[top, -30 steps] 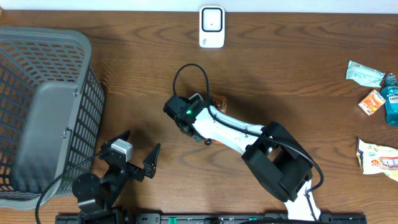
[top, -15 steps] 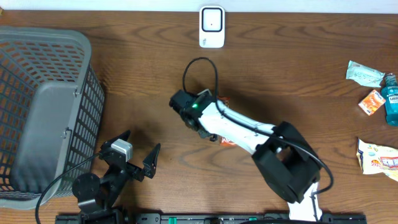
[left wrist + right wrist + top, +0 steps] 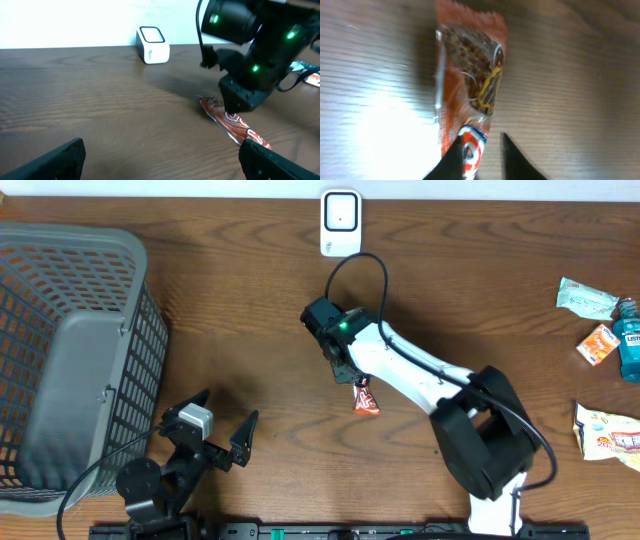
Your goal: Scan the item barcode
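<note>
The item is an orange-red snack packet (image 3: 365, 398) lying flat on the wooden table, also seen in the left wrist view (image 3: 235, 127). My right gripper (image 3: 350, 375) points down over its far end. In the right wrist view the packet (image 3: 470, 90) runs lengthwise, and its red, white and blue end sits between the narrowly open jaws (image 3: 482, 137). That end lies against the left finger, with bare wood showing before the right finger. The white barcode scanner (image 3: 341, 223) stands at the far edge. My left gripper (image 3: 228, 408) rests wide open and empty near the front.
A large grey mesh basket (image 3: 70, 360) fills the left side. At the far right lie a pale wrapper (image 3: 588, 297), a small orange box (image 3: 600, 343), a blue bottle (image 3: 628, 340) and a white pouch (image 3: 605, 432). A black cable loops above the right wrist.
My right arm has swung right and toward the scanner. The packet has come out from under the arm into view, and the right jaws have narrowed. The left arm has not moved.
</note>
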